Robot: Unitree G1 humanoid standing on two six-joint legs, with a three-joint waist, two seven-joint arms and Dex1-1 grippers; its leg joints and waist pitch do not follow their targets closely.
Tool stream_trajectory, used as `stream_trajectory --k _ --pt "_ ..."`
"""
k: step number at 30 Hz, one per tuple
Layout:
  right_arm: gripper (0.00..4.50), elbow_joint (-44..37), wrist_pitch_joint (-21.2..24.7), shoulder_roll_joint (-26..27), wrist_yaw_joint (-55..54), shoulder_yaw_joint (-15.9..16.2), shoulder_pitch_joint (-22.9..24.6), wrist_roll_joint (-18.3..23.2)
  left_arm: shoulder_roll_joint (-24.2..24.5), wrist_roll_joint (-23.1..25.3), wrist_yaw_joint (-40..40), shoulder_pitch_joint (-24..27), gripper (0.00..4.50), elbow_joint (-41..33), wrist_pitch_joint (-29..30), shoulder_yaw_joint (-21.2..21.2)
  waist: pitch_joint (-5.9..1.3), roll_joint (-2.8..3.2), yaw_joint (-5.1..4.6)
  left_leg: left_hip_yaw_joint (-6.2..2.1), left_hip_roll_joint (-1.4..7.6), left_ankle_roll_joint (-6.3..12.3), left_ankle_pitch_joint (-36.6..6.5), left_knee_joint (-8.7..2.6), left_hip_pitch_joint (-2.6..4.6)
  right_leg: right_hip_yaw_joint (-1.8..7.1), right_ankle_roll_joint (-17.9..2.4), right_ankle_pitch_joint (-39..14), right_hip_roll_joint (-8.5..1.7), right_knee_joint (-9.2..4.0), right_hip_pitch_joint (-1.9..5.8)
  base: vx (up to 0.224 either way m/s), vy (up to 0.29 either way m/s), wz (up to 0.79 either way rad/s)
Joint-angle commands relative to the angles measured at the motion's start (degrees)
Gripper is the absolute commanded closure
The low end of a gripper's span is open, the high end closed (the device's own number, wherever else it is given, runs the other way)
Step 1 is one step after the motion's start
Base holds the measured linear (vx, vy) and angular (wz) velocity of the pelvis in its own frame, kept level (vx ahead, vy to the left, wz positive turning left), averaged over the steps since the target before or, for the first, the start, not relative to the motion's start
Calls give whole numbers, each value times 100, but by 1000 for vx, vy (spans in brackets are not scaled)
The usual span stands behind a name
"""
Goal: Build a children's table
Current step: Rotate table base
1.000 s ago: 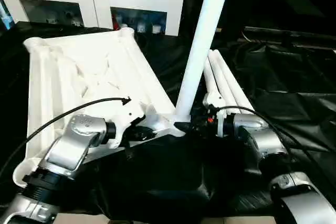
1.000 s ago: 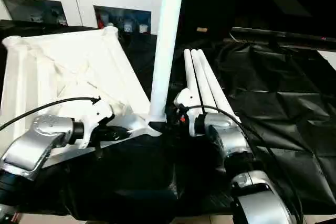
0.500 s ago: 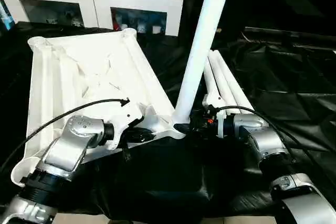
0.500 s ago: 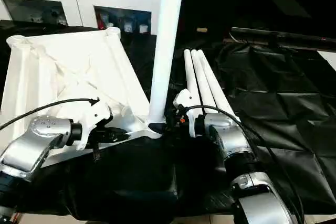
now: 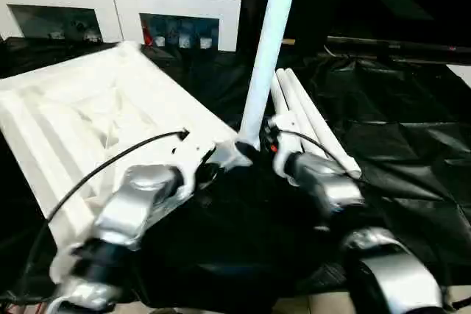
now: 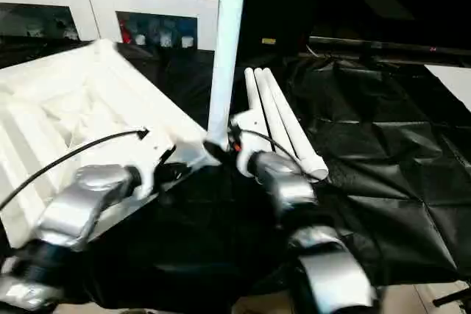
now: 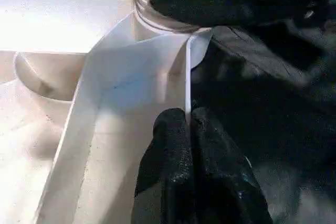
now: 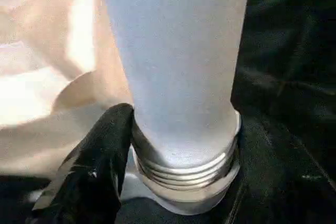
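Observation:
The children's table top (image 5: pixel 81 108) lies upside down, white and ribbed, on a black sheet. One white leg (image 5: pixel 266 56) stands upright in its near right corner socket, tilted slightly right. My right gripper (image 5: pixel 252 154) is shut on that leg's threaded base (image 8: pixel 186 169), with one black finger (image 8: pixel 94 177) pressed against the thread. My left gripper (image 7: pixel 187 116) is shut on the thin rim (image 7: pixel 131 77) of the table top, just beside the same corner. Three more legs (image 5: pixel 313 126) lie side by side on the sheet to the right of the upright one.
A white cabinet (image 5: pixel 118 5) with glass doors stands behind the table top. The crinkled black sheet (image 5: pixel 397 130) covers the floor to the right and in front. A dark bar (image 5: pixel 397 40) lies at the back right.
The whole view has shifted with the head. The table top has swung, its far end going left. Both grippers keep their holds at the corner.

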Motion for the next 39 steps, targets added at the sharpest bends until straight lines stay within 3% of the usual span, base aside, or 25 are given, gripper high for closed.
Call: stream_trajectory --k 1,3,4,6,7,12,13,14,15,16,19,25,30,32,33,35,37,39 --pt "143 341 76 396 177 195 12 -75 -364 -195 -42 -247 450 -320 -109 -268 -340 62 28 -123 218 -104 -1623 -366 84 249 -942 -1483 -442 -508 196 0 0 0" --pt "143 336 62 369 234 94 1 3 -371 -200 -49 -234 450 -327 -118 -268 -355 62 44 -110 216 -2 -1433 -356 68 257 -963 -1155 -437 -475 216 0 0 0" --pt "106 340 48 355 243 55 -6 24 -377 -203 -39 -232 450 -327 -113 -264 -356 60 45 -111 215 14 -1384 -356 62 254 -977 -1075 -434 -463 222 0 0 0" --pt "103 321 -113 259 201 67 -9 -59 -373 -206 -17 -233 450 -308 -119 -255 -360 72 50 -104 216 48 -1297 -353 63 251 -1029 -887 -429 -448 230 0 0 0" --pt "95 305 -210 210 212 90 -4 -108 -374 -206 -1 -246 450 -280 -119 -241 -353 105 51 -105 216 46 -1321 -356 65 249 -1058 -880 -430 -449 225 0 0 0" --pt "95 -55 -479 -101 300 182 127 -187 -419 -180 191 -469 450 73 -172 -85 -344 84 69 -94 216 29 -1436 -349 85 250 -1038 -1091 -428 -482 214 0 0 0" --pt "95 -296 -452 -186 388 152 214 -164 -436 -160 283 -579 450 287 -254 -4 -351 169 113 -89 215 28 -1430 -338 121 262 -1022 -1024 -422 -479 197 0 0 0" --pt "95 -381 -440 -212 413 150 248 -159 -444 -151 327 -620 450 371 -290 28 -342 140 115 -71 212 50 -1449 -341 127 262 -1012 -994 -401 -509 184 0 0 0" --pt "95 -550 -402 -261 468 153 320 -150 -457 -138 401 -703 450 542 -379 85 -358 104 138 -91 208 72 -1286 -346 68 257 -1030 -812 -412 -459 253 0 0 0" --pt "95 -730 -362 -316 495 169 401 -153 -470 -143 446 -796 450 732 -493 143 -371 150 169 -91 211 92 -1164 -334 72 261 -1045 -632 -420 -437 251 0 0 0" --pt "95 -1027 -308 -433 348 175 558 -236 -535 -144 629 -1063 450 1260 -762 294 -381 104 168 -95 188 185 -944 -323 40 255 -1072 -376 -424 -416 295 0 0 0" --pt "95 -1565 -105 -482 281 165 814 -158 -590 -6 1078 -1421 450 2012 -1114 377 -378 135 169 -91 199 273 -854 -313 50 246 -1220 -182 -420 -416 297 0 0 0" --pt "95 -1706 46 -472 112 159 854 -201 -582 68 1440 -1535 450 2280 -1169 477 -376 120 176 -97 208 252 -924 -317 58 247 -1224 -335 -442 -427 302 0 0 0" --pt "95 -1670 104 -479 -35 140 820 -225 -578 81 1483 -1572 450 2339 -1266 495 -370 102 169 -97 202 220 -936 -319 50 247 -1193 -452 -442 -436 304 0 0 0" --pt "95 -1652 131 -485 -84 133 803 -229 -568 69 1421 -1564 450 2311 -1324 463 -371 62 168 -91 201 231 -923 -318 49 246 -1182 -462 -442 -441 305 0 0 0" --pt "95 -1659 182 -497 -155 138 794 -246 -515 99 1277 -1529 450 2254 -1448 328 -372 85 183 -92 208 251 -864 -314 55 250 -1177 -440 -455 -428 292 0 0 0" --pt "90 -1693 231 -496 -201 137 796 -252 -449 76 1094 -1428 406 2052 -1458 216 -375 73 192 -89 207 277 -787 -311 45 251 -1185 -359 -458 -410 299 0 0 0" --pt "90 -1689 253 -497 -261 130 782 -255 -393 32 1041 -1374 395 1896 -1422 225 -376 62 201 -89 221 281 -774 -312 45 250 -1203 -319 -468 -407 301 0 0 0"
